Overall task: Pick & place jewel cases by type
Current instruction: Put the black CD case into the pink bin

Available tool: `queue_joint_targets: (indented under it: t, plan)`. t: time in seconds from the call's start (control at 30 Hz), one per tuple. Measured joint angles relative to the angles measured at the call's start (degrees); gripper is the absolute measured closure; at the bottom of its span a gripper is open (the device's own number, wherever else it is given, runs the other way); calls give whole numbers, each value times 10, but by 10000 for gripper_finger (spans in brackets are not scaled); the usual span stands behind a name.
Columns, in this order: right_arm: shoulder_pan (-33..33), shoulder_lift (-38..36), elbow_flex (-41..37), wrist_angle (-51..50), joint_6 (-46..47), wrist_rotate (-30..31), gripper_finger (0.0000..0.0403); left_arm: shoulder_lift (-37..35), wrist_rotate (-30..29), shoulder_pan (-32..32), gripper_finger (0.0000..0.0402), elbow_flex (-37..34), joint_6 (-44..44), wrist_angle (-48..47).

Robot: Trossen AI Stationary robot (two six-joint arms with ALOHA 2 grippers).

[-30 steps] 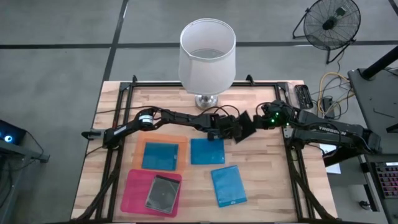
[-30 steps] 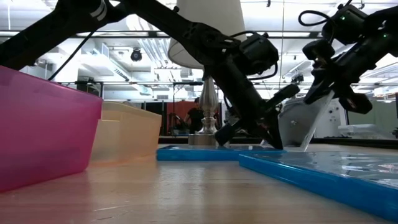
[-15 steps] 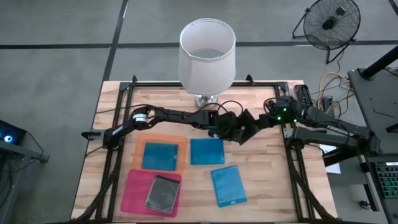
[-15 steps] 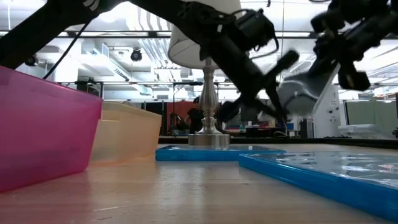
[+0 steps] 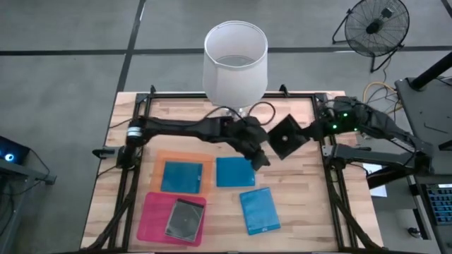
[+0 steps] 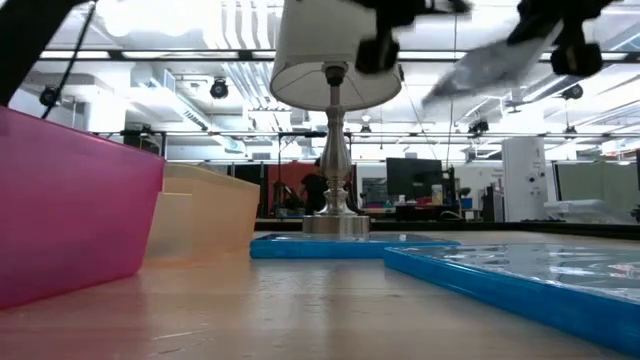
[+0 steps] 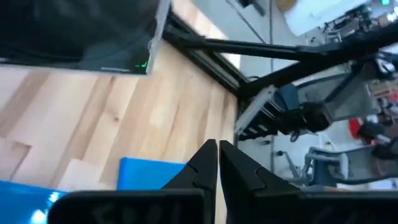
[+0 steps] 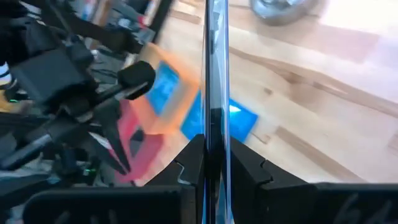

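Observation:
A dark grey jewel case [image 5: 285, 138] hangs in the air over the table's far right part, held by my right gripper [image 5: 305, 134], which is shut on it. In the right wrist view the case [image 8: 214, 74] shows edge-on. My left gripper [image 5: 260, 161] is shut and holds nothing. It hovers just left of the dark case, above a blue case [image 5: 234, 171] lying flat on the table. A second blue case [image 5: 259, 210] lies near the front. A third blue case [image 5: 181, 176] lies in the orange tray, and a grey-clear case [image 5: 185, 219] lies in the pink tray. My right gripper pinches the dark case between its two fingers [image 8: 191, 158] at the edge nearest the table's right side [image 5: 299, 134], coming roughly level from the right. The case is lifted clear of the table and tilted [image 6: 485, 65], and juts out past the fingertips toward the left arm.
A lamp with a white shade [image 5: 235, 60] stands at the table's far middle, close behind both grippers. The orange tray [image 5: 205, 161] and the pink tray [image 5: 152, 212] sit at near left. Bare wood lies between the blue cases and the right rail [image 5: 326, 166].
The dark case stood with an edge on the table between both grippers; my right gripper has lifted it clear, up and toward the right. My left gripper has come away from the case and has also risen.

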Motion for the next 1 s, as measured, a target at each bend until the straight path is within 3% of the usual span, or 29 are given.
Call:
queue_joint_targets:
  t: [0.5,1.0]
  plan:
    - [103,64,185,-12,-26,19,376,-170,-135,-46,401,-1,115,-74]
    - [268,293,409,-10,-117,51,377,-268,-178,-94,401,-1,191,-128]
